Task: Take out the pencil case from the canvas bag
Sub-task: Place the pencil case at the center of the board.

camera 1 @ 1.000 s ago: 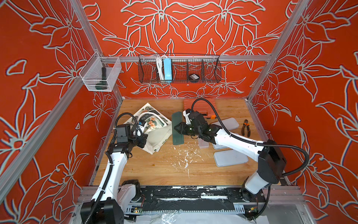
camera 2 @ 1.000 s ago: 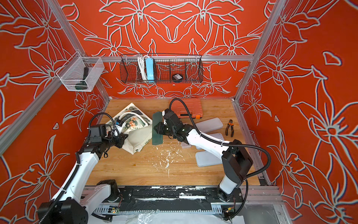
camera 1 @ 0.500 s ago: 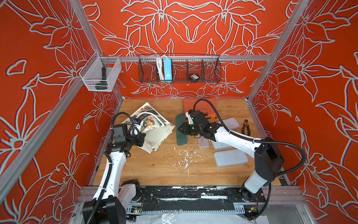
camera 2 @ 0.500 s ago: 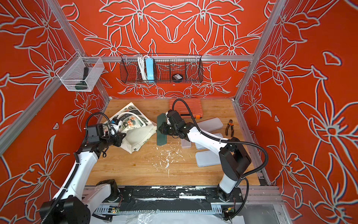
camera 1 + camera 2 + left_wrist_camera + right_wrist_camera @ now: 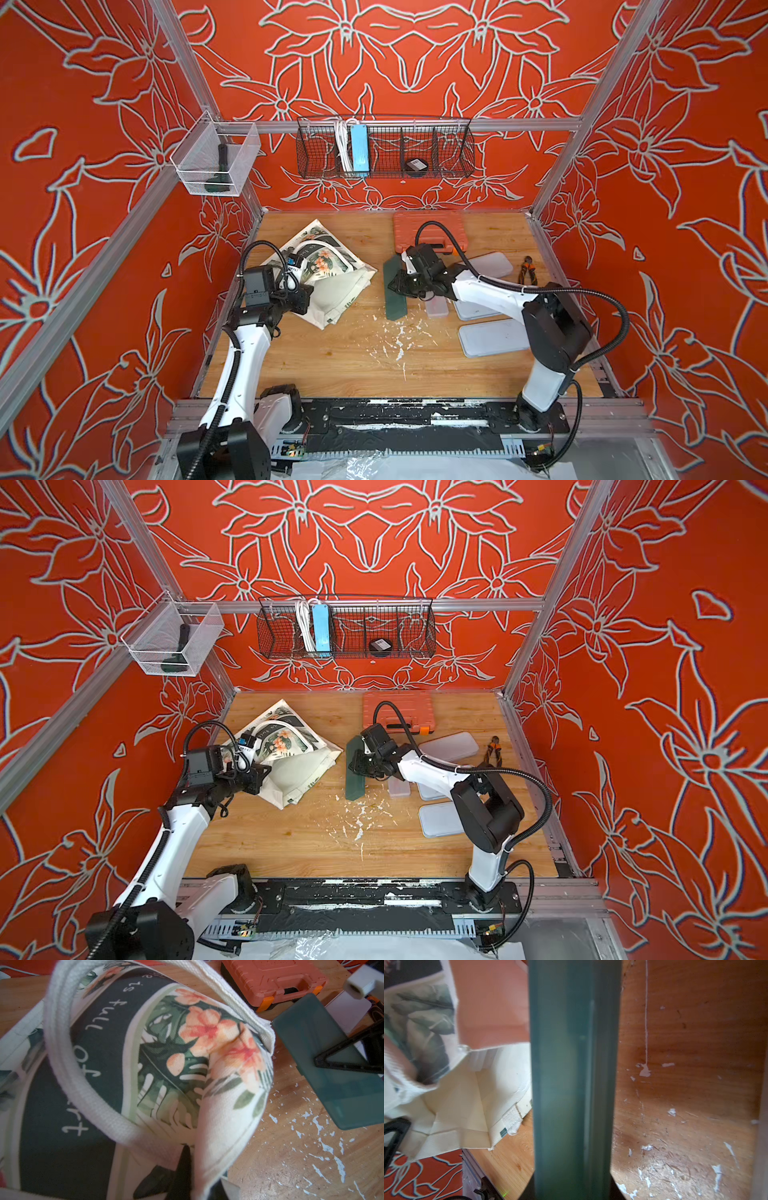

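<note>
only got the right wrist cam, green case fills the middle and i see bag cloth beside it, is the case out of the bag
Observer: Yes. In both top views the pencil case is clear of the canvas bag, with bare table between them.
Operator: whats holding the bag up
Observer: The left fingers are shut on its cloth, as the left wrist view shows.
</note>
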### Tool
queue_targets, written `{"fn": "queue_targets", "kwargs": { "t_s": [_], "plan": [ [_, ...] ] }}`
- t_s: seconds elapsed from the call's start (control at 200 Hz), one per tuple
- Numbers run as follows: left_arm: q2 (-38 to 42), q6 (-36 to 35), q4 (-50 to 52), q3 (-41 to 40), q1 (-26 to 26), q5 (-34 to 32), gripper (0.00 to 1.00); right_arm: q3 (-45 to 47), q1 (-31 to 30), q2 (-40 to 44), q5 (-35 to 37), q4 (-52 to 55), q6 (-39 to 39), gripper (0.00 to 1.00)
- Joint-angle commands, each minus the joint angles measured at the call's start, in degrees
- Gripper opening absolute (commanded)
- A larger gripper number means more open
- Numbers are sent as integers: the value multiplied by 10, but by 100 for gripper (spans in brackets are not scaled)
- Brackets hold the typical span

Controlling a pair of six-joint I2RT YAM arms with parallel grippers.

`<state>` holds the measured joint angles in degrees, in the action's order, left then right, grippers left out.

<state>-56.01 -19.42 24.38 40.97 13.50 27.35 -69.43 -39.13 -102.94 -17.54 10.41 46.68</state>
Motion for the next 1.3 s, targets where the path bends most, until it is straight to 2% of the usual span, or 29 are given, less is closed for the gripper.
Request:
{"fn": "queue_targets", "kwargs": {
  "t_s": [0.0, 0.605, 0.791, 0.926, 1.291],
  "plan": [
    [-1, 16, 21, -5, 2, 25, 0, 10, 10, -13, -12, -10, -9, 22],
    [10, 13, 21, -12, 2, 35, 0, 30, 35, -73, -40, -47, 1, 24],
    [13, 15, 22, -11, 2, 39, 0, 24, 35, -77, -29, -14, -3, 33],
    [15, 15, 21, -13, 2, 42, 0, -4, 35, -82, -15, 42, -14, 45],
    [22, 16, 22, -12, 2, 44, 0, -43, 35, -82, 22, 107, -48, 56]
  ]
}}
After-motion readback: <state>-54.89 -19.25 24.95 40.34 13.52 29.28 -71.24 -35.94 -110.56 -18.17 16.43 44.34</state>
